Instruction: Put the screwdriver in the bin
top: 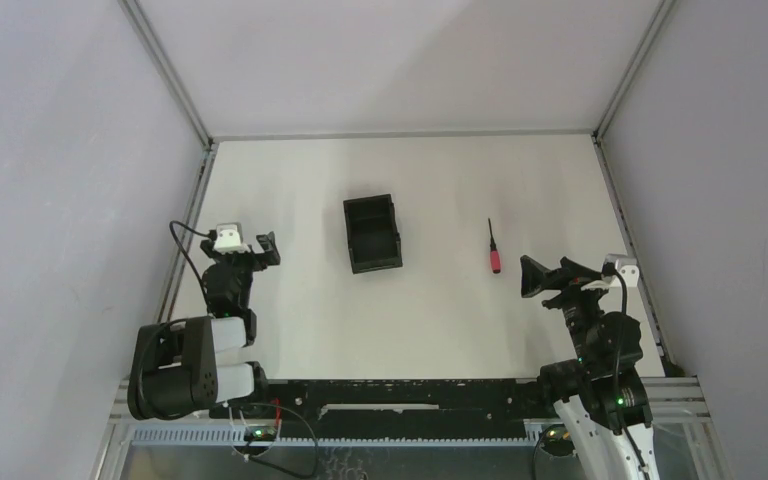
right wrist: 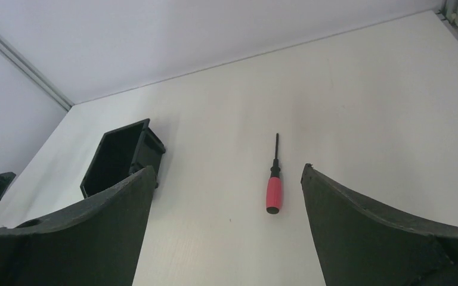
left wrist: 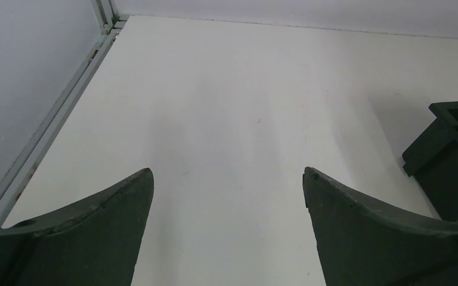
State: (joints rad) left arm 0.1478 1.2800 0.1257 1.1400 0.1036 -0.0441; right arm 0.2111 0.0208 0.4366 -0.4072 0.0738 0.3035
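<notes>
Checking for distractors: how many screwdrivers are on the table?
1. The screwdriver lies right of the bin, ahead of the right gripper; none seems hidden.

No readable text, label, brand, number or sign in any view. Screwdriver (right wrist: 274, 192) has a plain red handle with no marking legible. Bin (top: 375, 265) has plain black walls with no print visible. Small green lights on the arm bases, too small to read as signs.
</notes>
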